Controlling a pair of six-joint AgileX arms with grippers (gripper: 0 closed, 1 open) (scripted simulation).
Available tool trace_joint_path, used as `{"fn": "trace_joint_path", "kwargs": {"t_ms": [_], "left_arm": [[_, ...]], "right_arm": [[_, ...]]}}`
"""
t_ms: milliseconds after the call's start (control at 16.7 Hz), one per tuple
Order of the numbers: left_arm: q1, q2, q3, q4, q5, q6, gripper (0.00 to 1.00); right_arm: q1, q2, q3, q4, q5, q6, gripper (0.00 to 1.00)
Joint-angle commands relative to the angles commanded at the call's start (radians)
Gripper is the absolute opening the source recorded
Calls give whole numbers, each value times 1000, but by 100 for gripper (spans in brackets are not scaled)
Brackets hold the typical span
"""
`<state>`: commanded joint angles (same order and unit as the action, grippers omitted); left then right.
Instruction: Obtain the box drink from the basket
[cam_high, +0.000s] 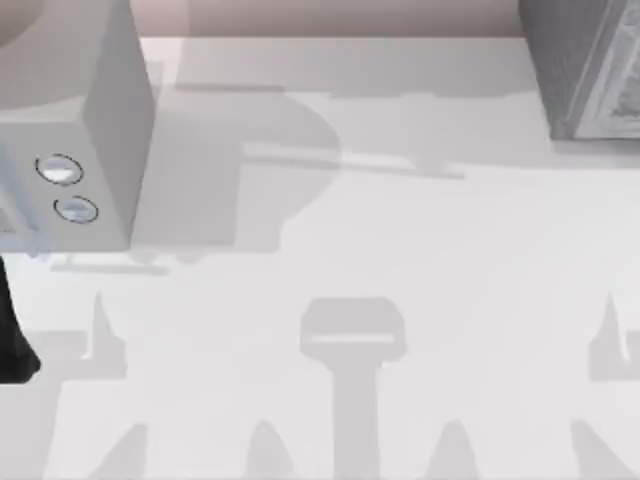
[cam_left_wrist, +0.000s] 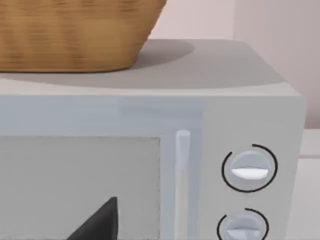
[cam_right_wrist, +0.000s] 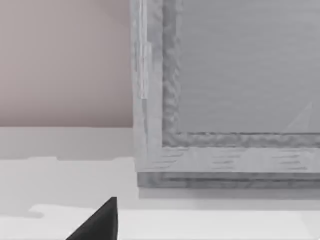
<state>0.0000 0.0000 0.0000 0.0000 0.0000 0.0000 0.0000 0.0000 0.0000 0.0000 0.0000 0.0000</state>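
— Where is your left gripper?

— It sits low in front of the grey appliance, facing its door. You see a single dark tip of it, so you cannot tell whether the fingers are apart or together. A dark piece of your left arm shows at the table's left edge.

— And the box drink?

— You cannot tell where it lies. The wicker basket stands on top of the appliance, toward the side away from the two round knobs, and its inside is hidden from you.

— Your right gripper?

— It is low over the white table, facing a grey cabinet that stands at the far right. Again you see one dark tip, so you cannot tell the state of its fingers.
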Motion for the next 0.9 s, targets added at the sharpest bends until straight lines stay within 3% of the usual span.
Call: {"fn": "trace_joint_path", "kwargs": {"t_ms": [420, 900], "left_arm": [[49, 161, 124, 53, 51, -1, 100], [210, 849, 582, 273, 227, 11, 100]], "right_arm": [[0, 0, 0, 0, 0, 0, 100], [0, 0, 0, 0, 0, 0, 100]]}}
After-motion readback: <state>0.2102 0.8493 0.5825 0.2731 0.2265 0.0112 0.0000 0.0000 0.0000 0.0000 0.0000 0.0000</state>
